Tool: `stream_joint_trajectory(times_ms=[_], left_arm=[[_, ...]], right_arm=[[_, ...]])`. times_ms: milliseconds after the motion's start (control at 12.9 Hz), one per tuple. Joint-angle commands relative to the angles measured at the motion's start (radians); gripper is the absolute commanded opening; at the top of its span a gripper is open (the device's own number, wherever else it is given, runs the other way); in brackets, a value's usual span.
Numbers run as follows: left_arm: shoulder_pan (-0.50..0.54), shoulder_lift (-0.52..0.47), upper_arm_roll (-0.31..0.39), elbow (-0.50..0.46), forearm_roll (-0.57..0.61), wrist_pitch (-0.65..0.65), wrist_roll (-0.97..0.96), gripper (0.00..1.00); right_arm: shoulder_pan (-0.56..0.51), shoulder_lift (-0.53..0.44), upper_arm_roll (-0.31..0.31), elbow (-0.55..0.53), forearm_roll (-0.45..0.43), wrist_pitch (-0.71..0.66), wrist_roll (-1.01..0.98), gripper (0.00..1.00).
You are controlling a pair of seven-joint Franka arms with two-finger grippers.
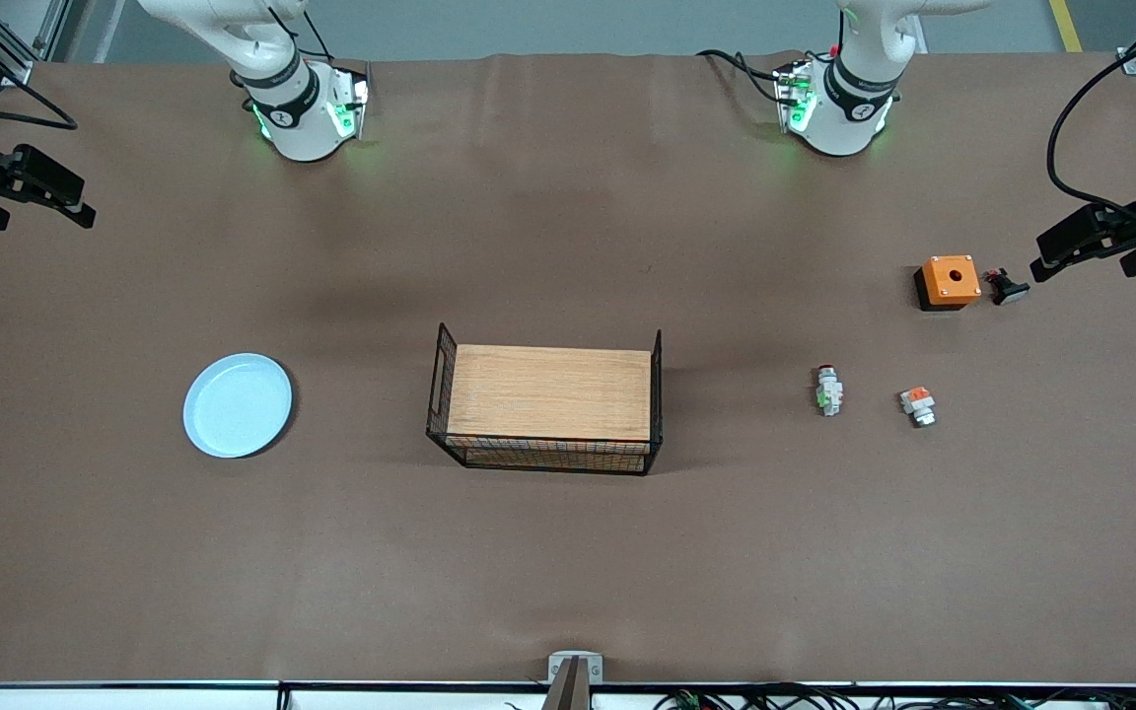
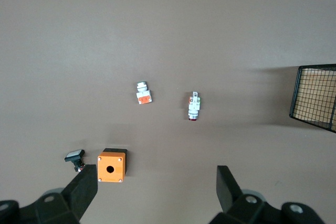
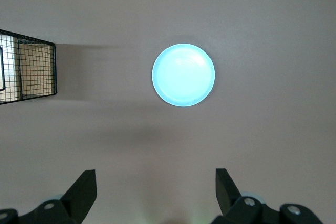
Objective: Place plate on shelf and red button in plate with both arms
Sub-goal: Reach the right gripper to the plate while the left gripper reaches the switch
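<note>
The pale blue plate [image 1: 238, 405] [image 3: 183, 75] lies flat on the brown table toward the right arm's end. The red button [image 1: 829, 390] [image 2: 194, 106], a tiny white-and-grey unit with a red cap and a green patch, lies toward the left arm's end. My left gripper [image 2: 156, 174] hangs open high over the table by the orange box, holding nothing. My right gripper [image 3: 155, 177] is open too, high over bare table near the plate. Both grippers show in the front view.
A black wire basket [image 1: 548, 456] [image 2: 315, 98] [image 3: 26, 72] with a wooden board inside stands mid-table. Near the red button lie a white unit with an orange top [image 1: 918, 404] [image 2: 143, 93], an orange box [image 1: 950, 281] [image 2: 111, 166] and a black button [image 1: 1007, 288] [image 2: 75, 158].
</note>
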Motion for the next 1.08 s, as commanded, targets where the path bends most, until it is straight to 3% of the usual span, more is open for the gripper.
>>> stream_joint_trajectory(times_ms=[0, 541, 1005], left_arm=[[0.001, 0.0, -0.004, 0.005, -0.003, -0.01, 0.004, 1.0], [-0.002, 0.015, -0.004, 0.003, 0.002, -0.01, -0.017, 1.0], [-0.04, 0.188, -0.007, -0.004, -0.013, -0.002, -0.08, 1.0]], right_arm=[[-0.006, -0.022, 0.002, -0.017, -0.01, 0.0, -0.012, 1.0], [-0.013, 0.02, 0.001, 0.037, -0.013, -0.011, -0.006, 1.0], [-0.083, 0.293, 0.002, 0.072, -0.012, 0.11, -0.075, 1.0]])
